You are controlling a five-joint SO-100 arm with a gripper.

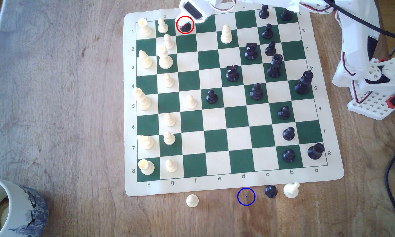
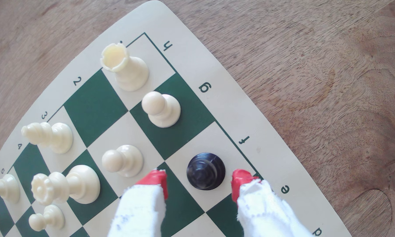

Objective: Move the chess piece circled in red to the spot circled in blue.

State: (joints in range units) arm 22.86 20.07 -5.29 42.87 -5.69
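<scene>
Wood table (image 1: 55,114); chess mat (image 1: 338,173), mug (image 1: 14,205), 3 loose pieces.

So the board (image 1: 228,95) is dark green and cream checks with a cream border and green letters. One set of pieces is glossy black, like the bishop (image 2: 206,171) with the red ring (image 1: 185,24) drawn round it, the other set's ivory, e.g. the rook (image 2: 123,66). Gripper (image 2: 200,182) has red tips and white cloth wrapping. Blue ring (image 1: 246,196) sits over brown wood-grain table (image 1: 55,91). Mug (image 1: 16,207) is white with a dark skyline print.

Home, wooden table (image 1: 55,114), mug (image 1: 14,209), chessboard (image 1: 214,184)
</scene>
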